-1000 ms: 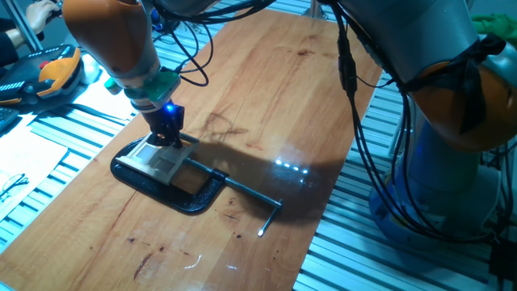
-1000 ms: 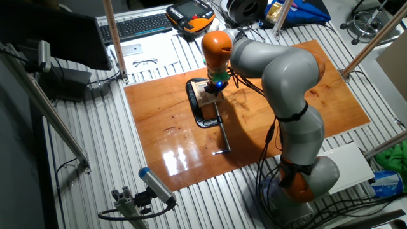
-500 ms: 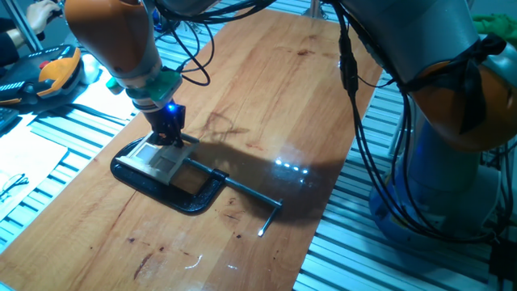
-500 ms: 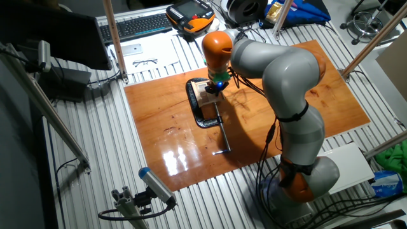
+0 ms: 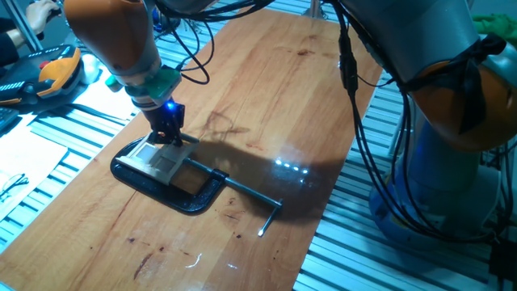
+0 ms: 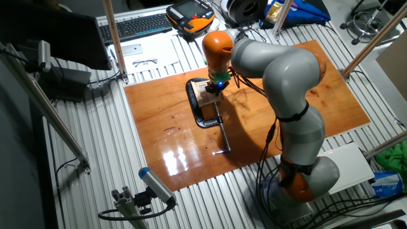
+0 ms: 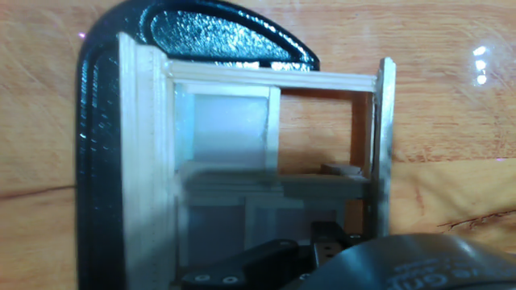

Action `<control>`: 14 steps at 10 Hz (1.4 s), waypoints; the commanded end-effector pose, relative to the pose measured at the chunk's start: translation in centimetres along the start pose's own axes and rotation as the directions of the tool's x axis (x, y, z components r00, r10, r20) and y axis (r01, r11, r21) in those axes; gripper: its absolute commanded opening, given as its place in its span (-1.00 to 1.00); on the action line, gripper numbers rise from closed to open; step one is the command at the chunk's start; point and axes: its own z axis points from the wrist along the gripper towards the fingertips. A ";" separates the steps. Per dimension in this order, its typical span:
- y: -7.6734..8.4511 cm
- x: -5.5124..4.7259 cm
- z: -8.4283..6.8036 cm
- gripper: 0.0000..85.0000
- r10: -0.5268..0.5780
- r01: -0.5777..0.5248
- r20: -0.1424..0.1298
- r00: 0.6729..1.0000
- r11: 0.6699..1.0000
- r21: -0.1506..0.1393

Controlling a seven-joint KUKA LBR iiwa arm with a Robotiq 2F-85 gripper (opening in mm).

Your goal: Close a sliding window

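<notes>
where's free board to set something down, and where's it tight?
Free: the far half of the wooden board, beyond the gripper, and the near strip below the black C-clamp. Tight: the left-middle, where the gripper sits on the sliding window inside the clamp, with its screw rod running right.

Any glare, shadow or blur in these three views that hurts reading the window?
One fixed view: lamp glare dots on the table and the arm's shadow beside the sliding window. The other fixed view: a broad glossy reflection near the table's front edge; the window is tiny. Hand view: the sliding window is soft, and the claw parts at the bottom are blurred dark shapes.
</notes>
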 end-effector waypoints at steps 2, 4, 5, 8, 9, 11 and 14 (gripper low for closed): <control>2.3 0.1 -0.3 -1.00 0.033 -0.032 0.013 0.999 0.999 -0.016; 4.8 0.9 0.6 -1.00 0.072 -0.071 0.028 0.997 0.997 -0.041; 5.5 1.0 0.5 -1.00 0.081 -0.080 0.027 0.996 0.996 -0.040; 6.2 1.0 0.2 -1.00 0.088 -0.087 0.031 0.996 0.996 -0.030; 6.0 0.9 0.3 -1.00 0.082 -0.081 0.032 0.996 0.996 -0.025; 5.7 0.8 0.7 -1.00 0.073 -0.072 0.031 0.997 0.997 -0.023; 5.4 0.6 1.2 -1.00 0.066 -0.066 0.029 0.997 0.998 -0.026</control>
